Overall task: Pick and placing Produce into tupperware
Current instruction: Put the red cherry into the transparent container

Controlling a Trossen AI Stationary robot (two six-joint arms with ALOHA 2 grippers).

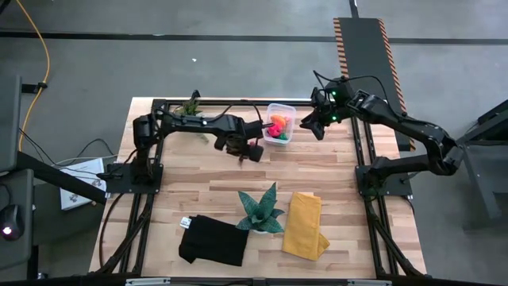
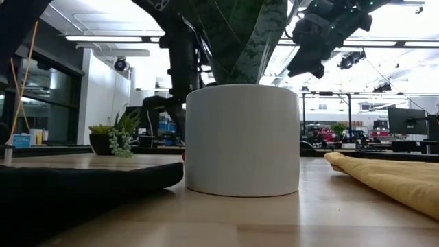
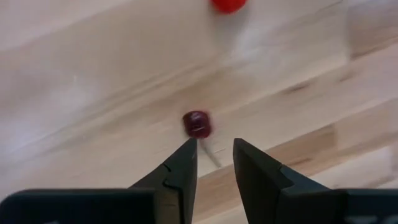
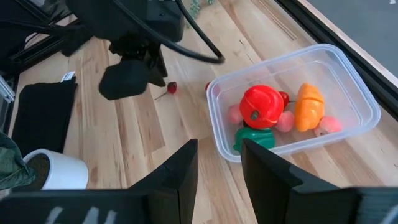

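Note:
The clear tupperware (image 4: 364, 109) stands at the table's far middle (image 1: 289, 111). It holds several produce pieces, among them a red one (image 4: 262, 106), an orange one (image 4: 309, 104) and a green one (image 4: 254, 139). A small dark red piece (image 3: 197, 124) with a thin stem lies on the wood left of the tub. My left gripper (image 3: 214, 144) points down just above it, fingers a little apart; the stem runs back toward the gap. Another red piece (image 3: 228, 5) lies nearer the tub. My right gripper (image 4: 219, 146) hovers open and empty to the tub's right (image 1: 312, 125). My left gripper comes at the dark red piece from above, pointing down. One fingertip (image 3: 188, 149) stands right beside the piece and its stem (image 3: 210, 154). Whether a finger touches either, I cannot tell. The piece appears to lie on the table.
A teal spiky plant in a white pot (image 1: 259, 213) stands at the near middle, with a folded yellow cloth (image 1: 305, 226) to its right and a black cloth (image 1: 213, 241) to its left. A small leafy potted plant (image 1: 190, 106) sits at the far edge.

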